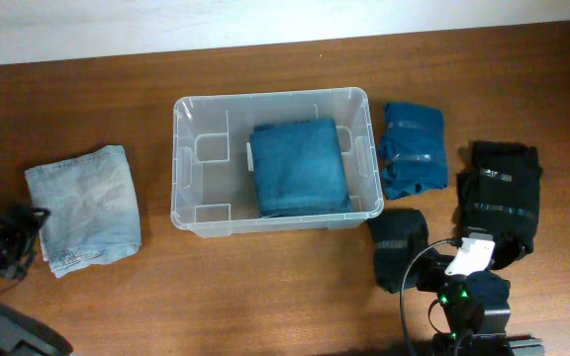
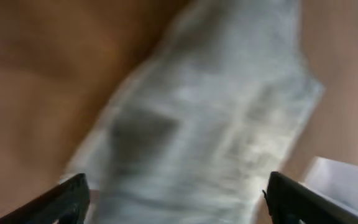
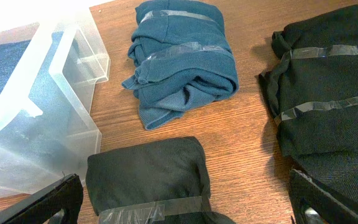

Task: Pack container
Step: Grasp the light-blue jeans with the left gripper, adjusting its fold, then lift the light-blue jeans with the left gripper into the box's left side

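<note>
The right gripper (image 3: 191,205) hangs with its fingers spread wide, gripping nothing. The container (image 3: 36,106) sits ahead to its left, and a black taped roll (image 3: 145,177) lies just below the fingers. The left gripper (image 2: 176,200), also spread apart, hovers over pale folded denim (image 2: 210,124), blurred here, with the container's corner to its right. Only the overhead view shows the whole clear, round-cornered box and the folded blue cloth (image 1: 300,166) inside. The right wrist view shows glossy tape around the teal bundle (image 3: 182,59) and the black bundle (image 3: 328,93).

overhead: even soft light, everything sharp except the left gripper
left wrist: heavy motion blur, pale cloth (image 2: 216,124) is basically a smear
right wrist: crisp, blown-out glare top left by the container (image 3: 61,62)
</note>
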Motion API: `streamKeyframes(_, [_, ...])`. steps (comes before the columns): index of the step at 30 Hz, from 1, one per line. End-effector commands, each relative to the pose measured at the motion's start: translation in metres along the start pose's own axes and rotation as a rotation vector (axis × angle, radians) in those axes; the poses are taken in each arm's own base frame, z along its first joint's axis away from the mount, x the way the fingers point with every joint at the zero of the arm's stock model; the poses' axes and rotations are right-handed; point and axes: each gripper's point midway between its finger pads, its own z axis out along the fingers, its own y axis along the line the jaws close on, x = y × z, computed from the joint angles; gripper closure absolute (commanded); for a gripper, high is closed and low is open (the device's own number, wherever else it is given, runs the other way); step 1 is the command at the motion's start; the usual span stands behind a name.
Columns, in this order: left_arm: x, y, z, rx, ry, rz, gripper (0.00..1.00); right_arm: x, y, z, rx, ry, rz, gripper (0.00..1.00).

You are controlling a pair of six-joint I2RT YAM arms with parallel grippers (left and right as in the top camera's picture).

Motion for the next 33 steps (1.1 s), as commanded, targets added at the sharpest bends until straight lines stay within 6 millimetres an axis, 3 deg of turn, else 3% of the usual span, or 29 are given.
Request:
streamKeyframes(1, [-0.016, 0.028, -0.018, -0.085, -0.061, 0.12, 0.06, 0.001, 0.001, 0.001, -0.004, -0.003, -0.007, 0.02])
streamKeyframes(3, [-0.019, 0.032, -0.02, -0.086, -0.069, 0.158, 0.06, 0.001, 0.001, 0.001, -0.004, -0.003, -0.007, 0.02])
streamKeyframes(10, [-0.008, 0.027, 0.008, 0.034, 0.001, 0.266, 0.07, 0.001, 0.001, 0.001, -0.004, -0.003, -0.006, 0.01])
streamKeyframes(15, [0.004, 0.035, 0.026, 0.058, 0.063, 0.247, 0.07, 0.001, 0.001, 0.001, -0.004, -0.003, -0.006, 0.02])
streamKeyframes(19, [0.01, 0.028, 0.034, 0.135, 0.087, 0.259, 0.08, 0.001, 0.001, 0.001, -0.004, -0.003, -0.006, 0.02])
streamKeyframes(25, [0.03, 0.039, 0.057, 0.14, 0.173, 0.213, 0.11, 0.001, 0.001, 0.001, -0.004, -0.003, -0.006, 0.02])
streamKeyframes(29, [0.033, 0.043, 0.063, 0.14, 0.19, 0.2, 0.32, 0.001, 0.001, 0.001, -0.004, -0.003, -0.007, 0.02])
streamKeyframes(32, [0.032, 0.043, 0.063, 0.14, 0.187, 0.202, 0.56, 0.001, 0.001, 0.001, -0.004, -0.003, -0.006, 0.01])
streamKeyframes(33, [0.033, 0.043, 0.063, 0.139, 0.187, 0.203, 0.59, 0.001, 0.001, 0.001, -0.004, -0.003, -0.006, 0.02])
